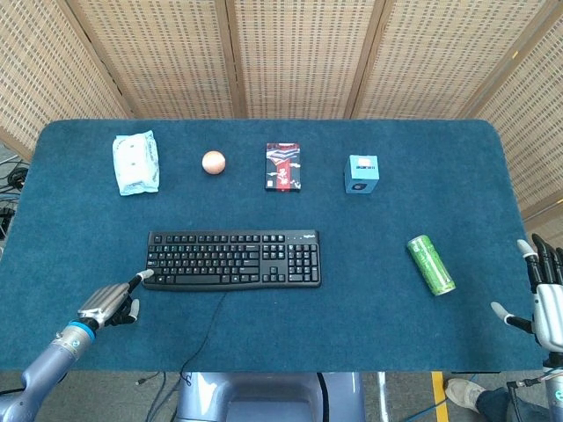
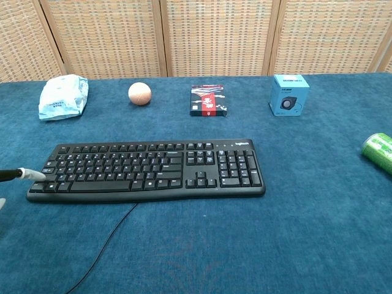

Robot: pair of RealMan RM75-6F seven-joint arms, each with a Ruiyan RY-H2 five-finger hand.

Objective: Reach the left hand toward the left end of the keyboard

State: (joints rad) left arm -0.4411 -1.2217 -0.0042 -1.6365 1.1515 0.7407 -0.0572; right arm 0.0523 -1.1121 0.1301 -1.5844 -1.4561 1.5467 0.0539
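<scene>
A black keyboard [image 1: 232, 258] [image 2: 147, 169] lies in the middle of the blue table, its cable trailing off the front edge. My left hand [image 1: 113, 300] is at the keyboard's front left corner, most fingers curled in and one finger stretched out. That fingertip [image 1: 146, 274] [image 2: 30, 174] touches the keyboard's left end. The hand holds nothing. My right hand [image 1: 544, 299] hangs at the table's right edge with its fingers spread, far from the keyboard.
Along the back stand a white packet [image 1: 135, 163], an orange ball [image 1: 213, 162], a dark red-striped box [image 1: 282, 166] and a light blue box [image 1: 361, 174]. A green can [image 1: 431, 264] lies on its side at the right.
</scene>
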